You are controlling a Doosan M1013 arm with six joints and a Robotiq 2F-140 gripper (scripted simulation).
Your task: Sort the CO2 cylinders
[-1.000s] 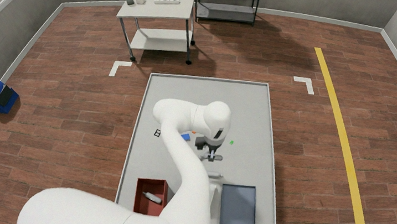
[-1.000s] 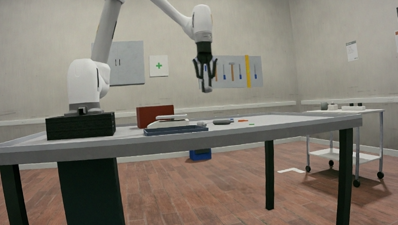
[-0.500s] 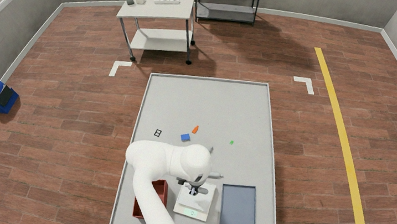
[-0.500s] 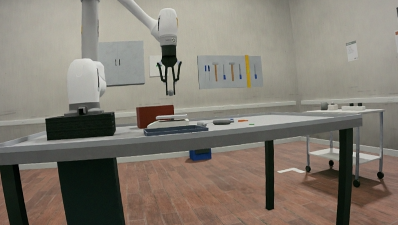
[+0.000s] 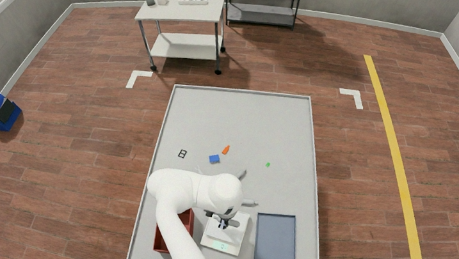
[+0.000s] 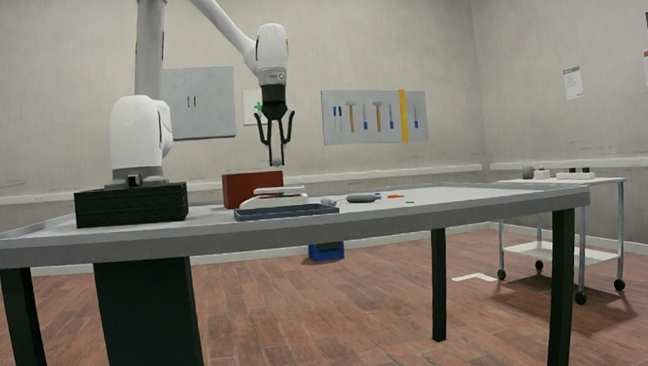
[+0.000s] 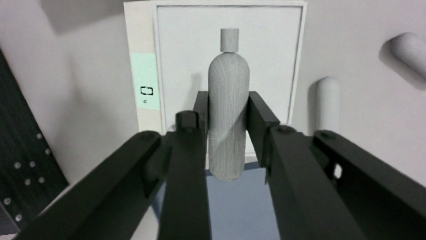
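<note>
My gripper [image 7: 227, 107] is shut on a grey CO2 cylinder [image 7: 228, 80], gripped across its body with the neck pointing away from the wrist. It hangs well above the white scale, whose plate is bare and whose green display [image 7: 146, 90] sits at the edge. From the side, the gripper [image 6: 277, 156] holds the cylinder above the scale [image 6: 273, 196]. Two more grey cylinders [image 7: 327, 102] [image 7: 412, 47] lie flat on the table beyond the scale. The blue tray [image 5: 275, 239] is right of the scale. The red scrap bin is left of it, partly hidden by my arm.
A small orange piece [image 5: 225, 149], a blue block [image 5: 214, 158], a green piece [image 5: 267, 164] and a black frame [image 5: 182, 153] lie mid-table. My black base block [image 6: 130, 203] stands at the table's near end. A white cart [image 5: 181, 27] stands on the floor beyond the table.
</note>
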